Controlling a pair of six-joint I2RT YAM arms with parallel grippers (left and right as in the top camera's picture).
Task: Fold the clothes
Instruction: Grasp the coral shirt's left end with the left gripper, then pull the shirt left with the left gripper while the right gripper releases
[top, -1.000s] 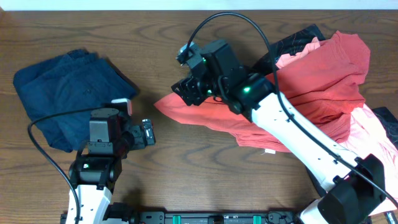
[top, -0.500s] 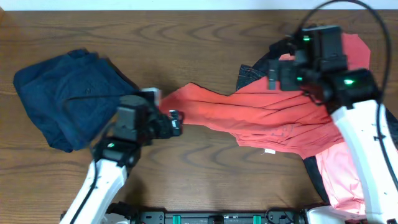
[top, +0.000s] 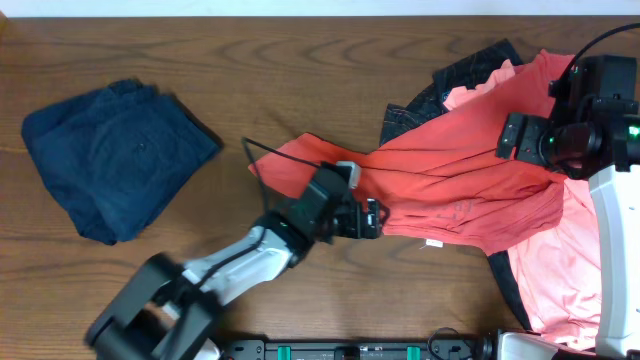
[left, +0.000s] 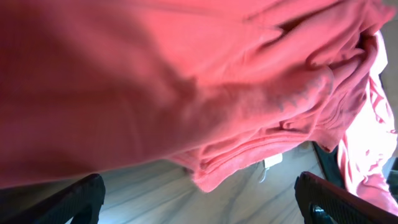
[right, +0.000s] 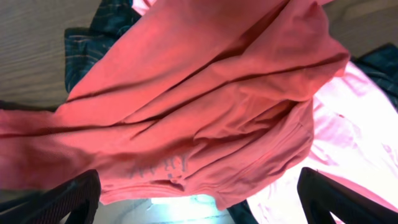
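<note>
The coral-red cotton T-shirt (top: 450, 170) lies rumpled across the brown wooden table (top: 200, 50). It runs from a narrow tip near the middle out to the far right corner. There it is heaped over a dark denim-like garment (top: 440, 85) and a pale pink jersey garment (top: 575, 270) that trails along the right edge. The shirt is too bunched to fold as it lies, which would explain why the two arms stand at opposite ends of it.

The left end effector (top: 368, 217) stretches low over the shirt's near hem at the middle of the table. In the left wrist view its fingers (left: 62, 205) are spread wide with nothing gripped between them. The hem and its small white label (left: 272, 160) lie just ahead on bare wood. I read that as lining up for a pinch on the hem.

The right end effector (top: 512, 137) hangs above the bunched cloth by the right edge. Its own view shows it equally wide open and empty, looking down on the shirt. It seems placed to take the opposite side so the cloth can be drawn flat.

The folded navy-blue cloth garment (top: 110, 160) sits by the left edge, well apart from the pile. It looks finished and set out of the way.
</note>
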